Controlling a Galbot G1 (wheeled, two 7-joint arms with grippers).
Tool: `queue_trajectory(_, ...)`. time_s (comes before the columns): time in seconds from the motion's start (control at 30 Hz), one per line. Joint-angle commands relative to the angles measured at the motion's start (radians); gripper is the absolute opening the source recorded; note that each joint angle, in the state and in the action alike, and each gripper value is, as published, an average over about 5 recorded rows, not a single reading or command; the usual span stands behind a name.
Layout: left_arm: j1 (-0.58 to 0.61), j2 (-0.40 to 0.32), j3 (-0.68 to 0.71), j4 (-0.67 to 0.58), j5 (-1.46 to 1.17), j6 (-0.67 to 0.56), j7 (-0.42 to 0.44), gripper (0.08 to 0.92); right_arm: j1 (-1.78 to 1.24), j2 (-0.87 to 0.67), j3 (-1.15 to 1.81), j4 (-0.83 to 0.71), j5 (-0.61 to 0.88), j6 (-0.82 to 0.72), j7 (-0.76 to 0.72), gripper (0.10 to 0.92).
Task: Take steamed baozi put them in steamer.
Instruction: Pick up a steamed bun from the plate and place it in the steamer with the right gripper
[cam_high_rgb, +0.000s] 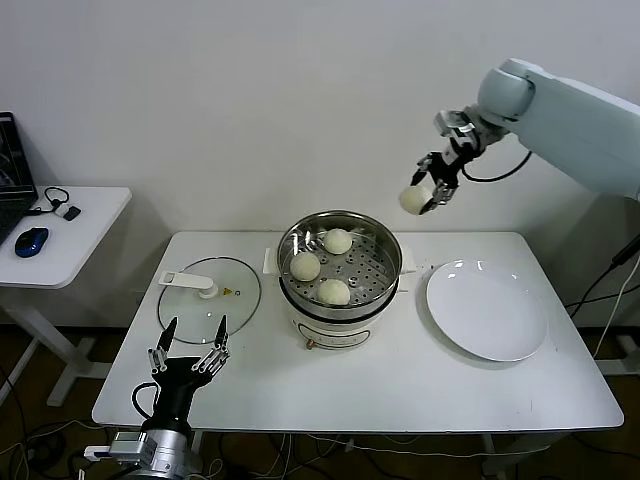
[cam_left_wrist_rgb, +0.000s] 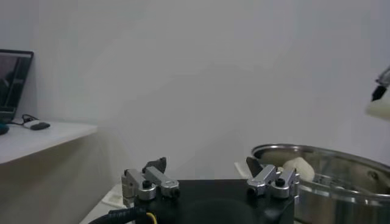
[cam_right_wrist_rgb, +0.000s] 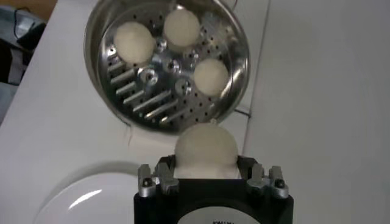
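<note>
The shiny steel steamer (cam_high_rgb: 383, 242) stands mid-table on a white cooker base and holds three cream-white baozi (cam_high_rgb: 338, 241) (cam_high_rgb: 305, 265) (cam_high_rgb: 334, 292). In the right wrist view those three buns (cam_right_wrist_rgb: 134, 41) (cam_right_wrist_rgb: 181, 25) (cam_right_wrist_rgb: 211, 75) lie on the perforated floor of the steamer (cam_right_wrist_rgb: 100, 67). My right gripper (cam_high_rgb: 424, 197) hangs in the air above and to the right of the steamer, shut on a fourth baozi (cam_high_rgb: 411, 200) (cam_right_wrist_rgb: 205, 150). The left gripper (cam_high_rgb: 193, 352) (cam_left_wrist_rgb: 207, 172) rests open near the table's front left edge with nothing in it.
A glass lid (cam_high_rgb: 210, 289) with a white handle lies flat left of the steamer. A bare white plate (cam_high_rgb: 487, 311) sits to the right. A side table (cam_high_rgb: 70, 235) with a blue mouse stands at far left.
</note>
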Motion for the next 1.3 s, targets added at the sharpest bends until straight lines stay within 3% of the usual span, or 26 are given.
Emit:
queue_trajectory(0.03, -0.004, -0.003, -0.006, -0.004, 0.004, 0.001, -0.004, 0.823, -0.020, 0.210, -0.068, 0.006, 0.109, -0.063, 0.019, 0.670)
queue_trajectory(0.67, 0.004, -0.004, -0.011, 0.001, -0.003, 0.001, -0.007, 0.823, -0.196, 0.151, -0.044, 0.013, -0.023, -0.063, 0.026, 0.670)
queue_trajectory(1.3, 0.000, -0.003, -0.012, 0.009, -0.003, 0.003, -0.007, 0.823, -0.251, 0.166, -0.018, -0.007, -0.066, -0.056, 0.027, 0.674)
